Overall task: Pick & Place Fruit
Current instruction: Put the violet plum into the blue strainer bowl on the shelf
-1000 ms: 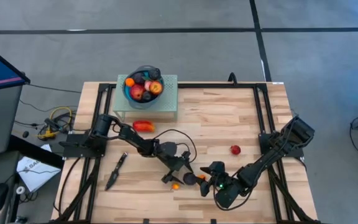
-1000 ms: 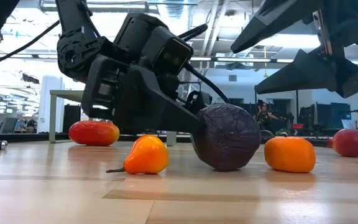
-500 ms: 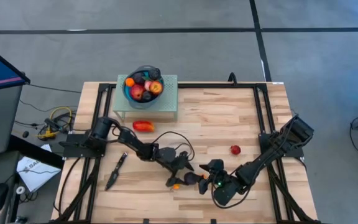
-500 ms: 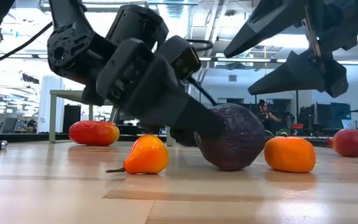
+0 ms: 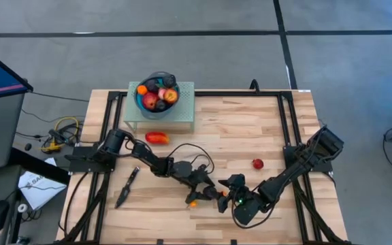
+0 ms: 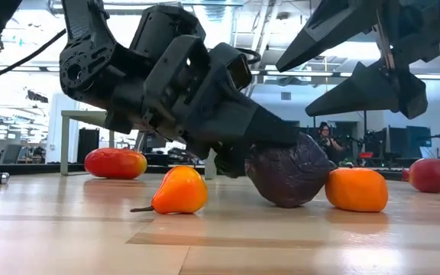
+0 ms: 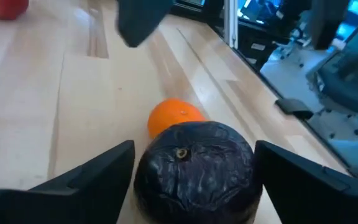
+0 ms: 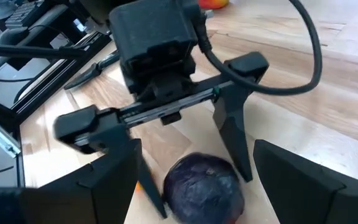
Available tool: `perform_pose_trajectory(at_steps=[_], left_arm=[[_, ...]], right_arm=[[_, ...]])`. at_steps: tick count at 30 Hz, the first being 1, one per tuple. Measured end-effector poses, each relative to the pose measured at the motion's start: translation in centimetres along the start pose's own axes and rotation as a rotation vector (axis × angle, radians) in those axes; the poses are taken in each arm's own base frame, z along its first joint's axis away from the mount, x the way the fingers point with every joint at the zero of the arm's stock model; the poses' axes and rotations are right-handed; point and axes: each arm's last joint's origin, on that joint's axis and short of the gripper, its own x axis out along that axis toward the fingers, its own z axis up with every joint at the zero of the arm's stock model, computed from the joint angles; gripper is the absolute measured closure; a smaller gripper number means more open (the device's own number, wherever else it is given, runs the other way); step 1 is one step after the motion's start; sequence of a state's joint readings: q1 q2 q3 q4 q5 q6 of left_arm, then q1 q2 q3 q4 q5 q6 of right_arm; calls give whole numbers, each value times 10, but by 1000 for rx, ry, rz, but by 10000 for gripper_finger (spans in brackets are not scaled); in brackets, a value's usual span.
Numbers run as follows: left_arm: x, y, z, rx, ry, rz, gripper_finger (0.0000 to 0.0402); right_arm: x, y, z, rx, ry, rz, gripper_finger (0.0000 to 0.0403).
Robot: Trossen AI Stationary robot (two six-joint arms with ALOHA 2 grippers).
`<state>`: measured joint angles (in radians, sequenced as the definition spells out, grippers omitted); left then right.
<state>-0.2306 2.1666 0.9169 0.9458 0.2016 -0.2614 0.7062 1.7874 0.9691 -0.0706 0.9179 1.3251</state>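
Note:
A dark purple fruit [image 7: 194, 171] rests on the wooden table [image 5: 250, 129], and my left gripper [image 7: 194, 149] is open around it. Just beyond it lies an orange round fruit [image 7: 176, 118]. A yellow-orange pear-shaped fruit [image 6: 178, 191] lies beside them. My right gripper [image 8: 196, 146] hovers open above the purple fruit [image 8: 204, 186], touching nothing. A red fruit [image 5: 258, 163] lies farther right. A longer red-orange piece [image 5: 156, 137] lies near the bowl's stand. My left gripper has the purple fruit between its two fingers, which are at its two opposite sides [image 7: 145, 177]. The fingers [image 8: 238, 143] come from the table's left, nearly level and slanting a little down. The fruit's underside rests on the table.
A blue bowl [image 5: 140, 101] holding several fruits stands on a pale green stand [image 5: 184, 114] at the far left. A dark knife [image 5: 126, 187] lies near the left edge. Black frame rails run along both sides of the table.
My left gripper has rolled about its own axis over the purple fruit, so that its fingers now stand on either side of it. The fruit has stayed on the table, almost where it was. The right arm has kept still.

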Motion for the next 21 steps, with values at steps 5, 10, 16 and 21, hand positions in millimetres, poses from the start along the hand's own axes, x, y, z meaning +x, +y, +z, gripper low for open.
perform_pose_trajectory(at_steps=[5, 10, 16, 21], left_arm=[[-3, -1, 2, 76, 2, 20, 106], [-5, -2, 8, 134, -10, 24, 118], [-27, -12, 30, 200, 23, 50, 116], [-89, -37, 76, 360, 56, 232, 120]], right_arm=[[-7, 2, -5, 0, 13, 19, 100], [-15, 3, -12, 28, 27, 37, 100], [-21, 4, -16, 51, 35, 54, 100], [-25, 4, -19, 37, 41, 61, 100]])
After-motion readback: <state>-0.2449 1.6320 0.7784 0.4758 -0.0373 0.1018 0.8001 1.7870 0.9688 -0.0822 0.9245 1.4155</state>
